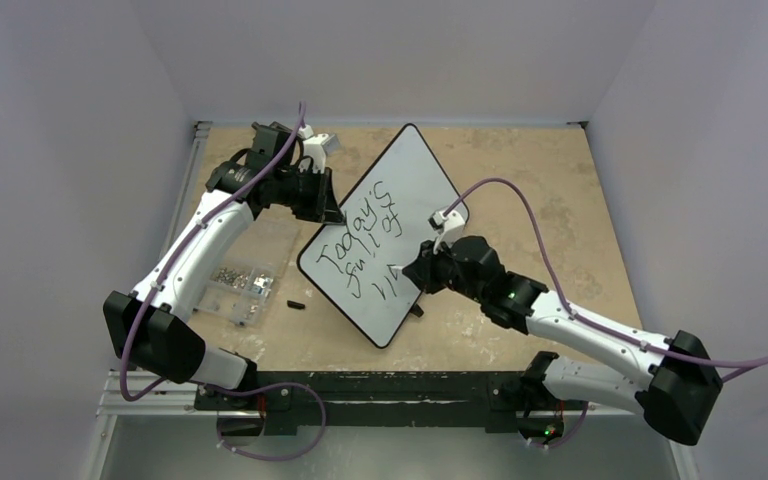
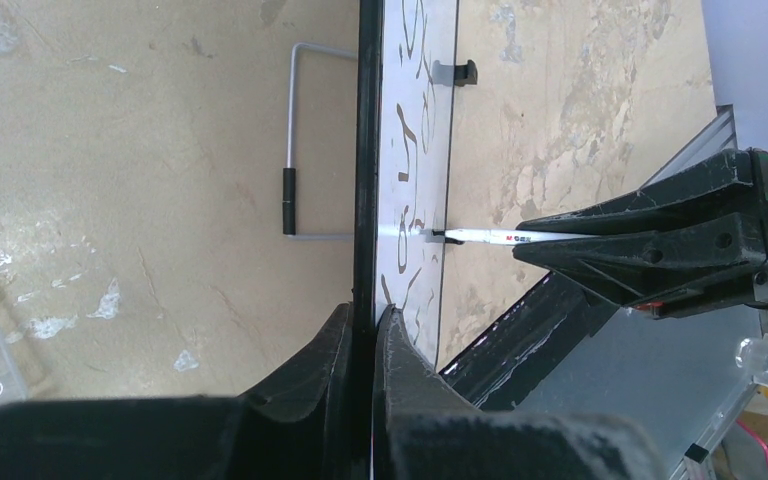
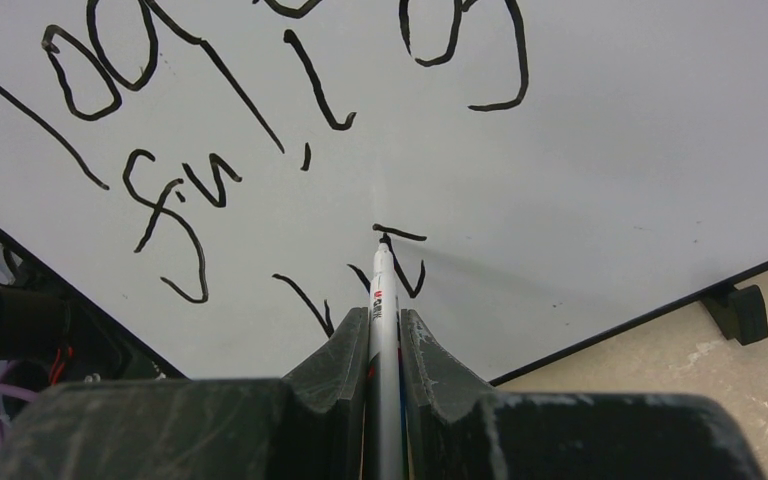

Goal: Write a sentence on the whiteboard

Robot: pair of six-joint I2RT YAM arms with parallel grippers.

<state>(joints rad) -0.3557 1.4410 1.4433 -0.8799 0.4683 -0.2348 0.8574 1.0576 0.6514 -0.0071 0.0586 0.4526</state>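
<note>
The whiteboard (image 1: 410, 180) is set at a slant across the middle of the bench (image 1: 560, 200), with one corner toward the far edge and the opposite corner toward the near edge. It is held up off the surface rather than laid flat, and a wire stand (image 2: 305, 140) is seen behind it in the left wrist view. The sentence (image 1: 358, 240) is written in thin black strokes, in slanted lines over the half of the board nearer the bench's left edge. Its first word can be read as "Today's"; the lines beneath cannot be made out with certainty.

The left gripper (image 1: 332, 213) is pressed together on the board's thin black rim, which is clamped between both fingers. The right gripper (image 3: 384, 320) is closed on a marker (image 3: 384, 295), which is pinched between the fingers with its tip touching the board at a short stroke of the lowest line.

A clear plastic box (image 1: 245, 270) holding screws is placed toward the bench's left edge, beside the board. A small black item (image 1: 294, 304) is seen lying between that box and the board's near corner.
</note>
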